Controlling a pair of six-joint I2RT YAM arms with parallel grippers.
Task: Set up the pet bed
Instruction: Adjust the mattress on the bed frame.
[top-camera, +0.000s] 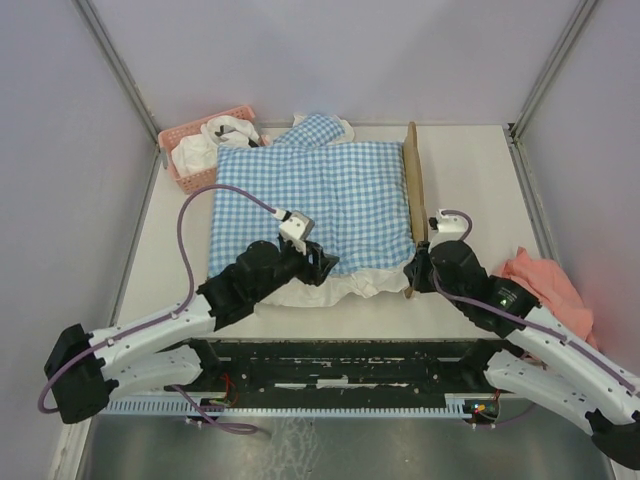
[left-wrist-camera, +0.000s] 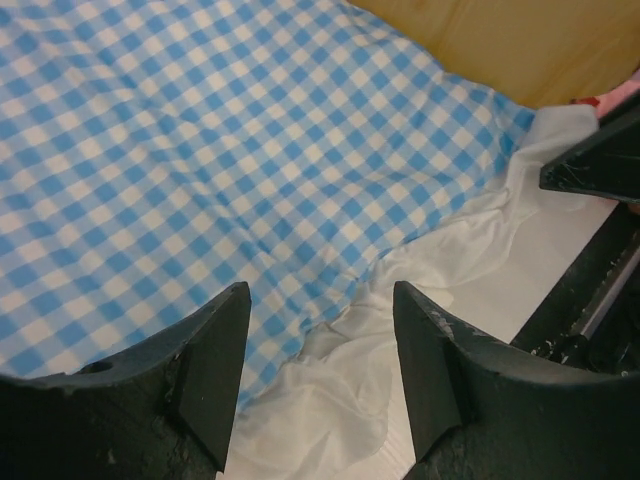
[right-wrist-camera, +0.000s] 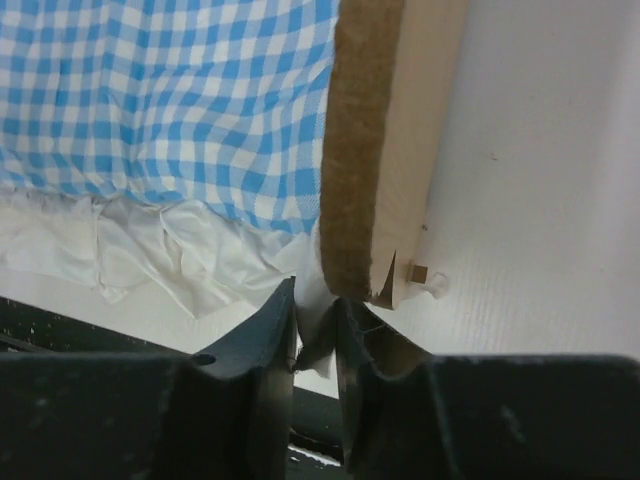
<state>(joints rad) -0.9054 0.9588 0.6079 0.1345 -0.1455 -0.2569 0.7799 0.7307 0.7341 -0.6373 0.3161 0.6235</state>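
Bedding step: my right hand (right-wrist-camera: 315, 325) pinches white ruffle (right-wrist-camera: 180, 250) beside pet bed (right-wrist-camera: 365, 150), left hand (left-wrist-camera: 320, 310) spread; next, I'd tug it square.

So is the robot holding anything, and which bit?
The right gripper pinches the bedding by its white ruffle, at the corner beside the pet bed. The left gripper is open and empty.

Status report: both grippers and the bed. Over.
Status: left gripper open, empty, over gingham bedding's near edge. Right gripper shut on white ruffle beside pet bed headboard. Bedding covers the bed. Pink basket far left, apart.
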